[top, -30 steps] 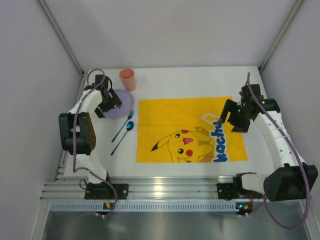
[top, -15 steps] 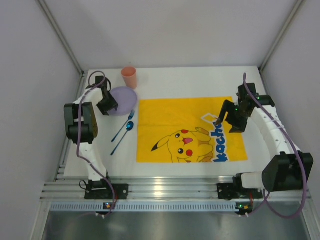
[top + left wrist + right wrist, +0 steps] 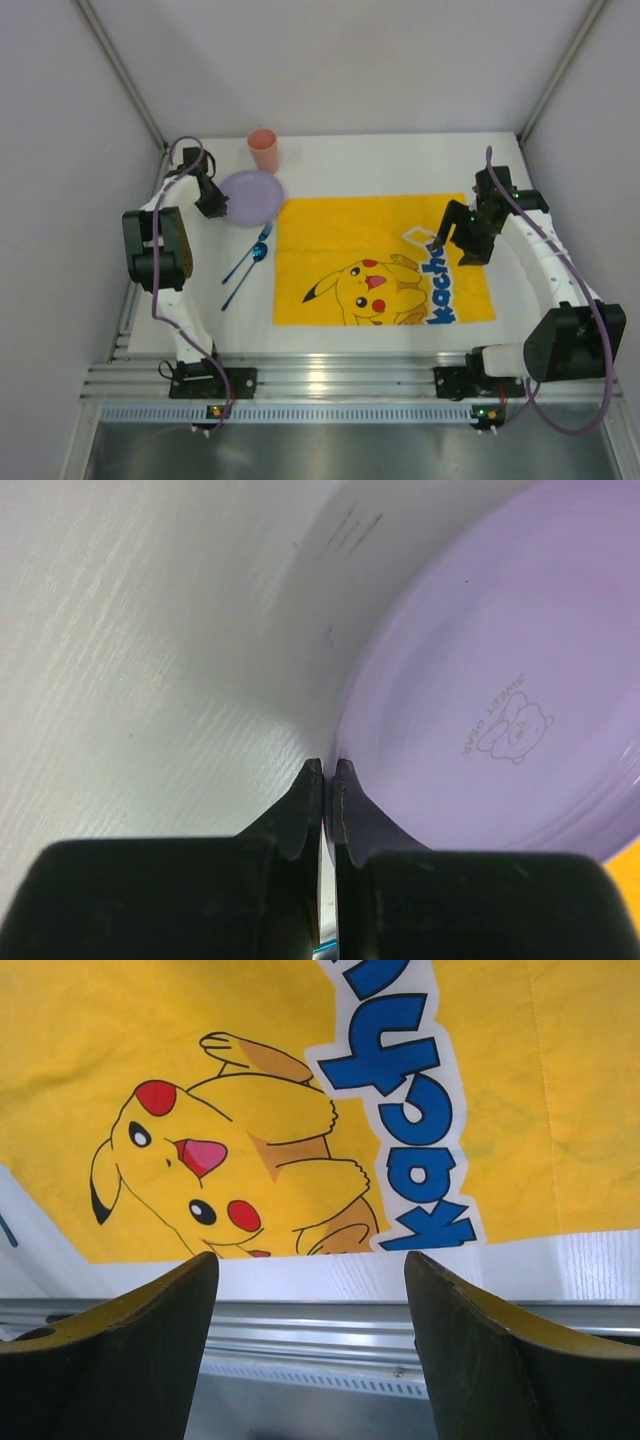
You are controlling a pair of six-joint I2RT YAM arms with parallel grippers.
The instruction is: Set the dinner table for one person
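My left gripper (image 3: 214,204) (image 3: 327,770) is shut at the left rim of a lilac plate (image 3: 254,186) (image 3: 500,680) at the back left of the white dinner table (image 3: 400,160) (image 3: 150,630). The plate's right edge reaches the corner of the yellow Pikachu cloth (image 3: 380,255) (image 3: 300,1050). A pink cup (image 3: 263,150) stands just behind the plate. Two blue utensils (image 3: 248,262) lie left of the cloth. My right gripper (image 3: 468,254) (image 3: 310,1260) hovers open over the cloth's right part, holding nothing.
A ribbed aluminium rail (image 3: 320,380) (image 3: 310,1325) runs along the near edge, with both arm bases on it. White walls close in the left, right and back sides. Bare tabletop (image 3: 510,300) lies right of the cloth.
My left gripper has pushed the plate right and back towards the cloth, then closed at its rim. The cup has shifted slightly the same way. The right arm has barely moved.
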